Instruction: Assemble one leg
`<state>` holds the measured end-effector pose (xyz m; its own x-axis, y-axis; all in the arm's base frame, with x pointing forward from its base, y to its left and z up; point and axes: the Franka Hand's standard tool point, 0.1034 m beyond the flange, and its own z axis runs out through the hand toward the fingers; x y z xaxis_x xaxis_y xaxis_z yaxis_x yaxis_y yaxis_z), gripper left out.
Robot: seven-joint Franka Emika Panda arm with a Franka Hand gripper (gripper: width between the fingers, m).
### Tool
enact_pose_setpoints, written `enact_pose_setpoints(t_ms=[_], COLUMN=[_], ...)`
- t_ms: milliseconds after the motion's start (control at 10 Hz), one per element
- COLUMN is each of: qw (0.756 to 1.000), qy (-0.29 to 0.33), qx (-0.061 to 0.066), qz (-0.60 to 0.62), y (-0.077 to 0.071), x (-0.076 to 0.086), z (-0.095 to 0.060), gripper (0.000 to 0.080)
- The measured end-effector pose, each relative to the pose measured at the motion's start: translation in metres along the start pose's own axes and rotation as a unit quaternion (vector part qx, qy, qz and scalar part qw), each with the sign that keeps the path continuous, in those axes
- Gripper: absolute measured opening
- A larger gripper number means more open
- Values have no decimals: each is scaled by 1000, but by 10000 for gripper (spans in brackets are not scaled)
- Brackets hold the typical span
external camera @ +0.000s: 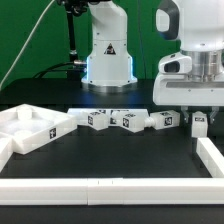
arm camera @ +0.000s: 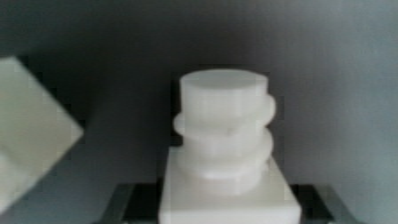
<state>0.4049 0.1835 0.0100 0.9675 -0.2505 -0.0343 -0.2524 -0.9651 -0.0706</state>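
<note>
Gripper (external camera: 199, 120) clamped on leg (arm camera: 222, 140), short white peg, stepped round end, squarer base

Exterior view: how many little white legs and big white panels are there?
Legs: 4, counting the leg in the gripper
Panel: 1
Total: 5
</note>
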Motion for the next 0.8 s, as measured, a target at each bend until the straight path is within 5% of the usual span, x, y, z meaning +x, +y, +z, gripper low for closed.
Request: enact_pose_setpoints(t_ms=[100,300,400,500,700,800], qw=[1000,1000,1000,999,998,995], qy=[0,1,-4,-6,-13,-7], qx=[0,0,-2,-2,0,3], qz=[-3,-6,-19,-34,-68,-96], y=[0,0,3,11,37,61], x=[0,1,5,14,36,56], z=[0,-1,-12,-32,-68,-81], gripper=[284,498,498,621,641,648])
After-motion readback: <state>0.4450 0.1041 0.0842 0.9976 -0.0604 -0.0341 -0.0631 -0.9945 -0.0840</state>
